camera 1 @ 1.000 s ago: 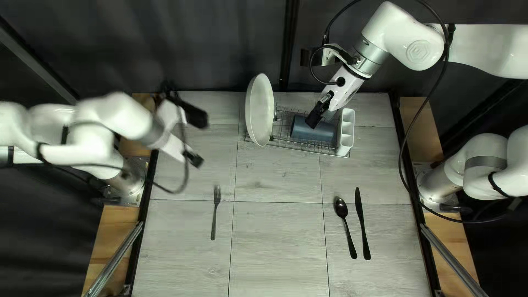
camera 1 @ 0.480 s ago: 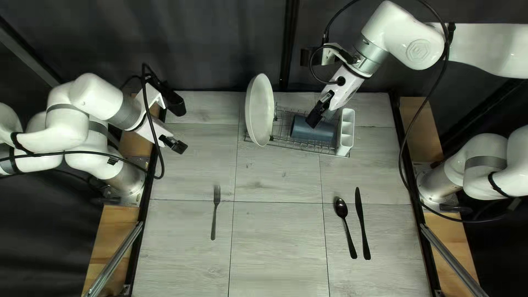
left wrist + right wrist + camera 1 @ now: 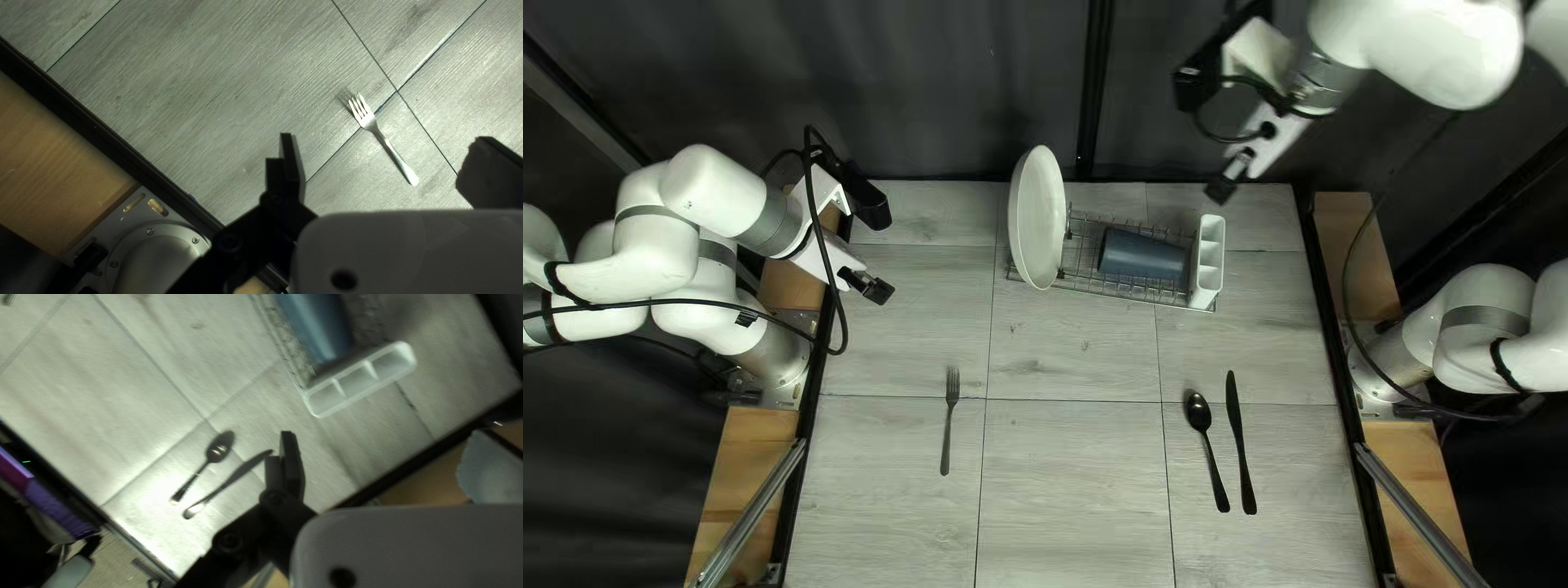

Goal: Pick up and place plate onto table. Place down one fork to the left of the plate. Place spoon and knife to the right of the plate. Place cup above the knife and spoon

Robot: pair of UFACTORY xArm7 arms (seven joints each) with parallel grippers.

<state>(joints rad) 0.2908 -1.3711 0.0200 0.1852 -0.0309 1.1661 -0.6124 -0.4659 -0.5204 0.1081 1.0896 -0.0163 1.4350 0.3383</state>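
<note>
The plate (image 3: pixel 1037 218) seems meant for the near worktop (image 3: pixel 1076 479), in the gap between the fork (image 3: pixel 949 420) and the spoon (image 3: pixel 1208 451); the knife (image 3: pixel 1240 441) lies beside the spoon, on the side away from the fork; all three have their handles toward the near edge, likely so a diner can lift them easily. The cup's spot should be just past the spoon and knife.

Farther off, the left gripper (image 3: pixel 875 288) hangs over the worktop's left side, fingers spread on nothing, probably parked out of the way; the cup (image 3: pixel 1141 257) lies on its side in the wire rack (image 3: pixel 1085 267), beside the white holder (image 3: pixel 1207 261), so it probably needs turning upright; the plate itself stands on edge at the rack's other end, presumably propped by the wires, leaving its rim graspable; the right gripper (image 3: pixel 1222 187) hangs beyond the holder, fingers spread and apart from the cup.
</note>
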